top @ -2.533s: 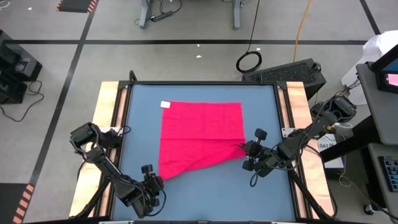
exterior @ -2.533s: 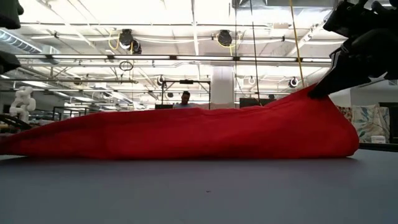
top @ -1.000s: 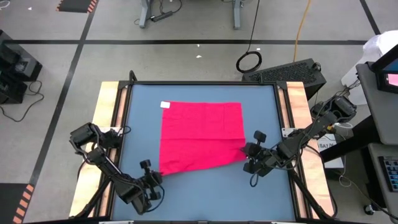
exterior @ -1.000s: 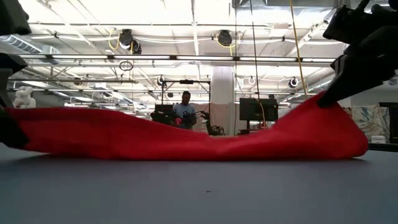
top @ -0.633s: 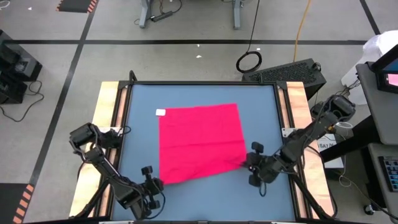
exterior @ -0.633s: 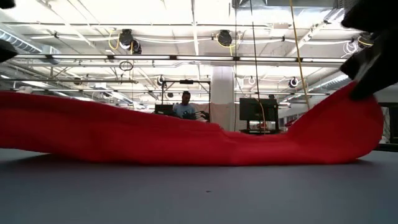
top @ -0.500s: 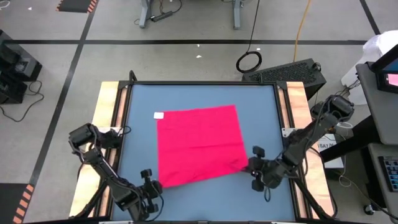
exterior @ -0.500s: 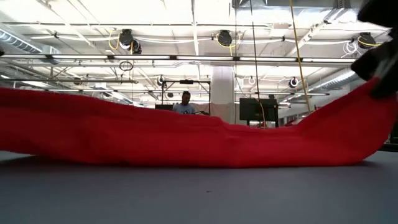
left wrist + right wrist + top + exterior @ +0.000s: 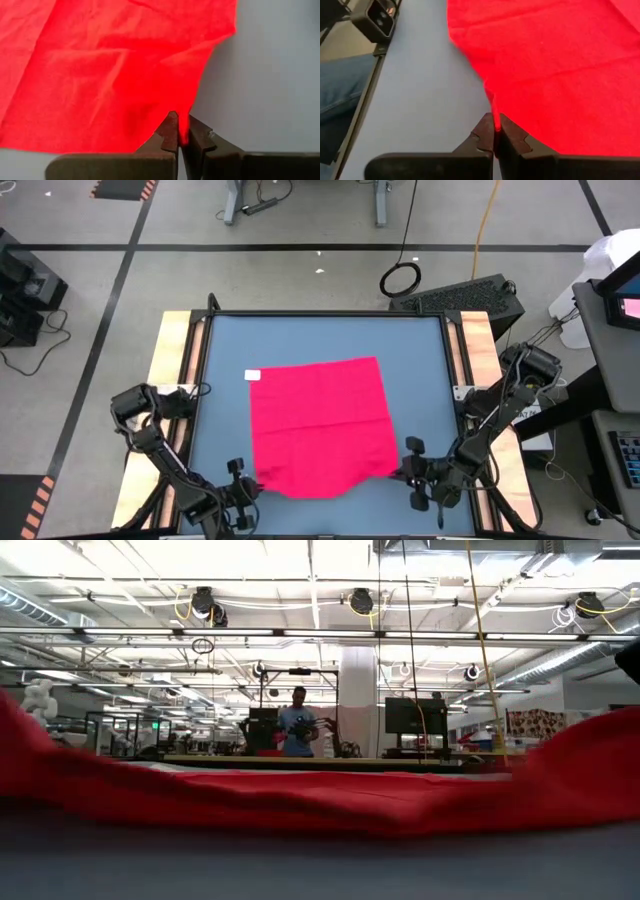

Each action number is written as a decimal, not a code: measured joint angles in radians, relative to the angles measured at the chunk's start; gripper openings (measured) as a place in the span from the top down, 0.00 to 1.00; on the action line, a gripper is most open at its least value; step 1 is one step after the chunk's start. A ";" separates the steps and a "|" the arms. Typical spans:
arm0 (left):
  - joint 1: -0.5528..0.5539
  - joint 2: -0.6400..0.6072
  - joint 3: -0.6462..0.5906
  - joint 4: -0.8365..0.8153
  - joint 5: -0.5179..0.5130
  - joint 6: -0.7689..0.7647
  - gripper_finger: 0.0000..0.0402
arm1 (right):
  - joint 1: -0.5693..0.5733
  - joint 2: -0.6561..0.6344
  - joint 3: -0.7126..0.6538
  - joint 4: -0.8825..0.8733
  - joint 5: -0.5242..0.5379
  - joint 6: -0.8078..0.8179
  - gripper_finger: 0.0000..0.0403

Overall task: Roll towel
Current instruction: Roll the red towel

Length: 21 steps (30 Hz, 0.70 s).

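Towel (image 9: 320, 425) spread flat on blue counter (image 9: 420, 345), white tag (image 9: 252, 376) at far left corner. Left pincer (image 9: 181, 136) pinching near left corner; right pincer (image 9: 495, 131) pinching near right corner.

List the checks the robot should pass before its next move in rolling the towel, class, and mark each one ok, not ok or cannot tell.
1. Left gripper shut on the towel at its near left corner: ok.
2. Right gripper shut on the near right corner: ok.
3. Towel spread open, with no fold lying over it: ok in the high view.
4. Near edge pulled straight between the grippers: not ok; it sags toward the table's front between the two corners.
5. Towel square with the table: not ok; it sits slightly turned, the white tag at the far left corner.
6. Rolling begun: not ok; nothing is rolled yet.
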<state>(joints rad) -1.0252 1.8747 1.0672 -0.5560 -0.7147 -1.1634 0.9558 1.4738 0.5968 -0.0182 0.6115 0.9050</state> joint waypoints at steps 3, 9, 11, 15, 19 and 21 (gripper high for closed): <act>0.000 0.025 0.000 0.004 0.000 -0.004 0.97 | 0.000 -0.001 0.000 0.006 0.027 0.022 1.00; -0.005 0.043 0.000 0.049 0.000 -0.008 0.97 | 0.002 -0.001 0.000 -0.002 0.045 -0.026 1.00; -0.005 0.043 0.000 0.056 -0.001 -0.008 0.97 | 0.002 -0.001 0.000 -0.002 0.051 -0.035 1.00; -0.005 0.043 0.000 0.062 -0.017 -0.009 0.97 | 0.002 -0.001 0.000 -0.007 0.052 -0.029 1.00; -0.005 0.043 0.000 0.086 -0.035 -0.006 0.92 | 0.002 -0.001 0.000 -0.007 0.080 -0.027 1.00; -0.005 0.043 0.000 0.085 -0.042 -0.007 0.87 | 0.002 -0.001 0.000 -0.007 0.098 -0.027 1.00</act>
<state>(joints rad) -1.0302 1.9175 1.0668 -0.4706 -0.7566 -1.1702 0.9577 1.4727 0.5972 -0.0256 0.7091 0.8776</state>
